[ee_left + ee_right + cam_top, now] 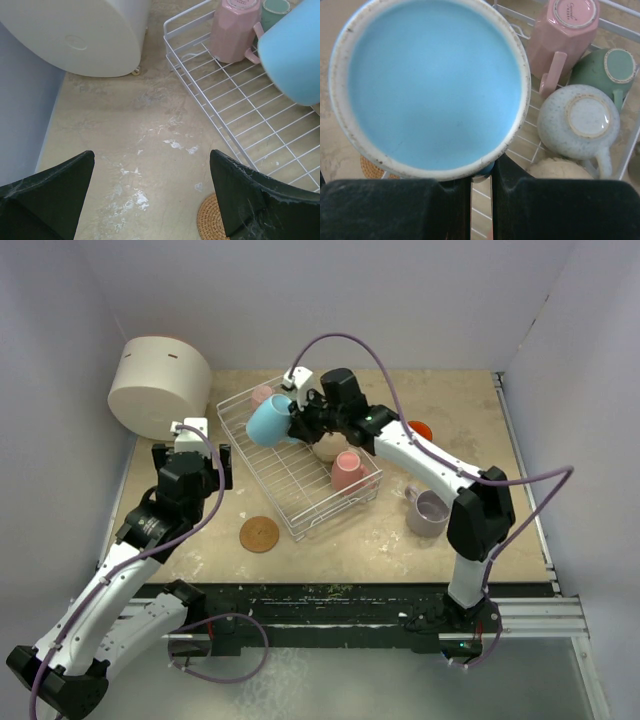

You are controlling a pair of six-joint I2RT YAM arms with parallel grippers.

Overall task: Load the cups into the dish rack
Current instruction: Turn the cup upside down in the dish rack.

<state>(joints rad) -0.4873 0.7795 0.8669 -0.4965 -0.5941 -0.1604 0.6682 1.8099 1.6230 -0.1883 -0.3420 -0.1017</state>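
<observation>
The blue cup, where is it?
Top view: the right gripper holds the blue cup over the rack's far-left end, beside the far pink cup.

The left arm [105,590] and the right arm [425,458] share glossy white links between black joint housings, lilac cables [350,338] looping loosely alongside them, and matte black pincer fingers [50,195] scuffed with thin whitish marks.

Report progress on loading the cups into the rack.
Done: five mugs sit in the dish rack: far pink mug, teal mug, speckled white mug, beige mug, near pink mug. In hand: the right gripper holds the light blue mug over the rack. Left: the lilac mug and orange mug, on the table beside the rack.
</observation>
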